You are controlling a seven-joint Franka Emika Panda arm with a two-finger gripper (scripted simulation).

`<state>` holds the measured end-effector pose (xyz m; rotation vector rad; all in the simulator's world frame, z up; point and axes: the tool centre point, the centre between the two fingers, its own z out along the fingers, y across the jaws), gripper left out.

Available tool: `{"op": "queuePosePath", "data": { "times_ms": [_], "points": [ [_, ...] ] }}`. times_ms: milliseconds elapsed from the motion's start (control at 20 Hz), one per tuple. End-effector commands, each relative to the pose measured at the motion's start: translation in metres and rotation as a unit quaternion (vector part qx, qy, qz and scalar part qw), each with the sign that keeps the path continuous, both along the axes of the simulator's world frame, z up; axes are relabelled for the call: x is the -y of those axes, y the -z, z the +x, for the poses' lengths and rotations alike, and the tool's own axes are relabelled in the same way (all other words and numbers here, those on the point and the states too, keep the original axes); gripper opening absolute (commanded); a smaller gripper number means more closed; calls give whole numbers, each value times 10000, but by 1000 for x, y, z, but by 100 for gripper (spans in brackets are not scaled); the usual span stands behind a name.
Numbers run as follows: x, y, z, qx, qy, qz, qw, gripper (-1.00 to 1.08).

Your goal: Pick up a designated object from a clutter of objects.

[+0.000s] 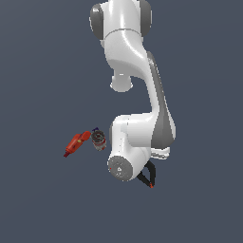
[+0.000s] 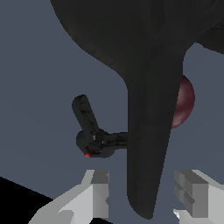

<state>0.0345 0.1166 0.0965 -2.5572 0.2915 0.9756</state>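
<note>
In the wrist view the end effector (image 2: 142,197) is spread, its two pale fingers (image 2: 98,192) standing either side of one long black handle of the clamp (image 2: 148,131); neither finger visibly presses on it, so I judge the grip not yet made. That handle fills the middle of the view and widens into a dark mass closest to the camera, while the clamp's other arm and its hinge with a small orange-red tip (image 2: 88,154) lie further off. Behind the handle a dark red ball (image 2: 183,103) shows, partly hidden; whether it touches the clamp I cannot tell. In the exterior view the arm covers most of the clamp, and only a black loop with a red tip (image 1: 148,176) peeks out below the wrist, low against the counter (image 1: 42,204). So the approach and the lining-up look done; closing on the handle and lifting are left, and the clamp seems not yet raised. Further toward the exterior view's left stands a grey can (image 1: 98,140), with a red tool (image 1: 76,144) just beside it. As for containers, the can looks open at the top, but its contents are too small to make out, and no cup is visible.
</note>
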Motion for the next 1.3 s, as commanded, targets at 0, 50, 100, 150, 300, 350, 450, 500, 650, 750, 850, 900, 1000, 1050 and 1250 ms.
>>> {"op": "queuePosePath", "data": {
  "times_ms": [0, 50, 100, 150, 300, 350, 450, 500, 650, 750, 850, 900, 1000, 1050, 1250],
  "points": [
    [-3, 4, -4, -1, 1, 0, 10000, 28],
    [-3, 5, -4, -3, 2, 2, 10000, 28],
    [-4, 6, -5, -3, 2, 2, 10000, 28],
    [-4, 7, -5, -4, 2, 6, 10000, 28],
    [-5, 7, -5, -4, 2, 6, 10000, -100],
    [-5, 7, -5, -4, 2, 6, 10000, -100],
    [-5, 7, -5, -4, 2, 6, 10000, -100],
    [-5, 7, -5, -4, 2, 6, 10000, -100],
    [-5, 7, -5, -4, 2, 6, 10000, -100],
    [-5, 7, -5, -4, 2, 6, 10000, -100],
    [-4, 7, -5, -4, 2, 6, 10000, -100],
    [-5, 6, -5, -4, 2, 6, 10000, -100],
    [-5, 3, -6, -4, 2, 6, 10000, -100],
    [-5, 1, -7, -4, 2, 6, 10000, -100],
    [-7, -14, -11, -4, 2, 6, 10000, -100]
  ]
}}
